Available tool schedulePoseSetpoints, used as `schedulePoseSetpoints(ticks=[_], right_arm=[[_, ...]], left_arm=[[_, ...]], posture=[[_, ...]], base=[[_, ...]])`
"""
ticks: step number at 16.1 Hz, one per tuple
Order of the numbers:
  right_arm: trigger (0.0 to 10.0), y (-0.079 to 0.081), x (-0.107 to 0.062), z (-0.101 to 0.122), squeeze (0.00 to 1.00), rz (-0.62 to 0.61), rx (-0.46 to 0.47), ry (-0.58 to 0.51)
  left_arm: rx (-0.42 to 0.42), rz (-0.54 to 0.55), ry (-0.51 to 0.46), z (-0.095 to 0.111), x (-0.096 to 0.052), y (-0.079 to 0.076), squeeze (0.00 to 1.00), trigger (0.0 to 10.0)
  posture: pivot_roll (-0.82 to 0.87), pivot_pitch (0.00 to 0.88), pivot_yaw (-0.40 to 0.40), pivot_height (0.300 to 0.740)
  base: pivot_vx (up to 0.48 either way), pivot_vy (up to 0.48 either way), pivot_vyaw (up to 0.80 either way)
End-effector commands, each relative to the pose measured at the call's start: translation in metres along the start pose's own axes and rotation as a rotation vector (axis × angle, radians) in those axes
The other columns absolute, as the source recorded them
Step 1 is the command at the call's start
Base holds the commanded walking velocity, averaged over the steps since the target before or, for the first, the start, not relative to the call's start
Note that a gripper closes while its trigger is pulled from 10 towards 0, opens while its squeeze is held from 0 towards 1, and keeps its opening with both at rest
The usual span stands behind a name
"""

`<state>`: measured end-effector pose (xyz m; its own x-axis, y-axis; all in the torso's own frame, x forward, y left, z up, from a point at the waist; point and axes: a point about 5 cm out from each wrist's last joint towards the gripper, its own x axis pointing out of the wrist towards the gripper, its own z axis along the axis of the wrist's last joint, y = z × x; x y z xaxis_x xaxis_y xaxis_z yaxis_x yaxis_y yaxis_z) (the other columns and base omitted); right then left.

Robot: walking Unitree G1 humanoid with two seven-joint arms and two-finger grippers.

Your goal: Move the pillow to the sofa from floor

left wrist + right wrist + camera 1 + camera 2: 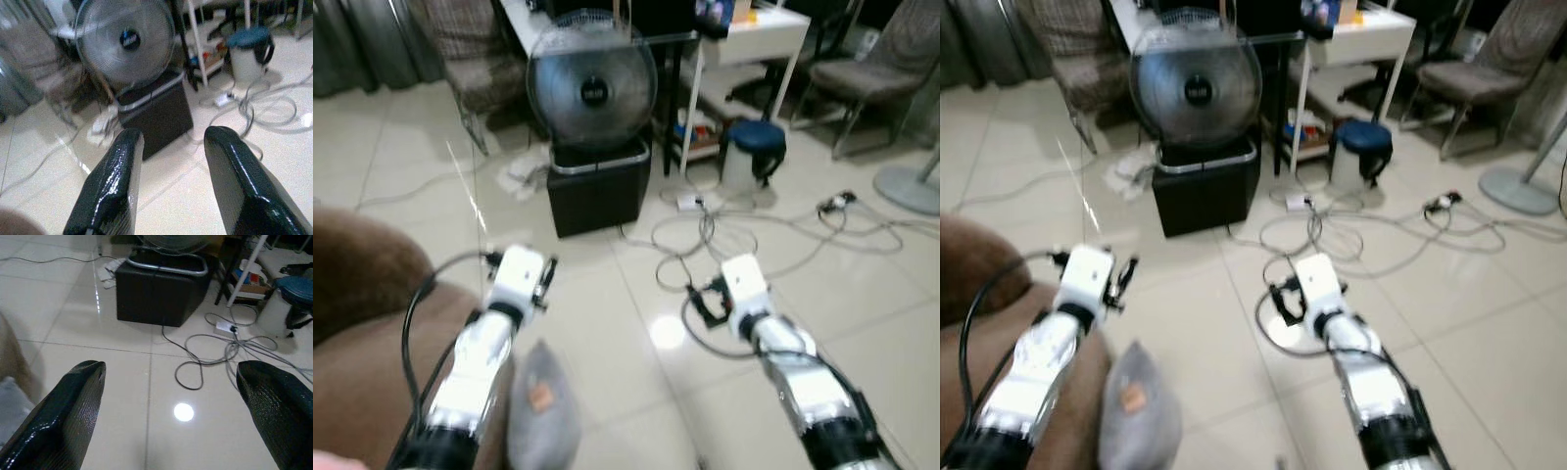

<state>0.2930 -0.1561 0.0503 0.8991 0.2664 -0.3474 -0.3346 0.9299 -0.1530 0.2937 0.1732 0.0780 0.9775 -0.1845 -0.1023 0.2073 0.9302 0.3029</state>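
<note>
A grey pillow (543, 411) with a small orange tag stands on the floor, right against the front of the brown sofa (362, 323). It sits just to the right of my left forearm; its edge also appears as the pillow (10, 401) in the right wrist view. My left gripper (171, 139) is open, held in the air above the sofa's edge and beyond the pillow, with nothing between its fingers (120, 166). My right gripper (171, 369) is open wide over bare tiles, to the right of the pillow, and it holds nothing.
A round fan (592, 88) sits on a black box (599, 186) straight ahead. Loose cables (724, 235) and a power strip sprawl over the tiles ahead right. Beyond are a white bin with a blue lid (752, 147), a white desk (744, 34) and chairs (871, 69).
</note>
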Motion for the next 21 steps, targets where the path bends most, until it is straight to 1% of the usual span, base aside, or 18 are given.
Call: schedulePoseSetpoints(ticks=[1,7,11,16,17,19,21], right_arm=[[10.0,-0.0036,-0.0016,-0.0029,0.00,-0.012,0.012,0.009],[10.0,-0.0033,-0.0026,-0.0066,0.00,-0.012,0.012,0.019],[10.0,-0.0035,-0.0031,-0.0069,0.00,-0.014,0.015,0.018],[10.0,-0.0028,-0.0033,-0.0061,0.00,-0.013,0.016,0.016],[10.0,-0.0030,-0.0035,-0.0058,0.00,-0.013,0.015,0.016],[10.0,-0.0028,-0.0036,-0.0054,0.00,-0.013,0.014,0.014],[10.0,-0.0031,-0.0043,-0.0055,0.00,-0.015,0.014,0.017]], left_arm=[[0.011,-0.014,0.011,-0.0024,-0.0017,-0.0040,0.00,10.0],[0.010,-0.022,0.016,-0.0031,-0.0026,-0.0050,0.00,10.0],[0.011,-0.027,0.018,-0.0033,-0.0022,-0.0056,0.00,10.0],[0.009,-0.029,0.019,-0.0033,-0.0021,-0.0061,0.00,10.0],[0.008,-0.030,0.020,-0.0035,-0.0023,-0.0066,0.00,10.0],[0.007,-0.031,0.021,-0.0039,-0.0024,-0.0066,0.00,10.0],[0.004,-0.030,0.021,-0.0041,-0.0027,-0.0072,0.00,10.0]], posture=[[0.06,0.000,0.011,0.740],[0.06,0.000,0.013,0.736],[0.06,0.000,0.014,0.692],[0.06,0.000,0.014,0.657],[0.06,0.000,0.013,0.642],[0.06,0.000,0.013,0.627],[0.06,0.000,0.011,0.627]], base=[[0.000,0.000,0.00],[0.000,0.000,0.00],[0.000,0.000,0.00],[0.000,0.000,0.00],[0.000,0.000,0.00],[0.000,0.000,0.00],[0.000,0.000,0.00]])
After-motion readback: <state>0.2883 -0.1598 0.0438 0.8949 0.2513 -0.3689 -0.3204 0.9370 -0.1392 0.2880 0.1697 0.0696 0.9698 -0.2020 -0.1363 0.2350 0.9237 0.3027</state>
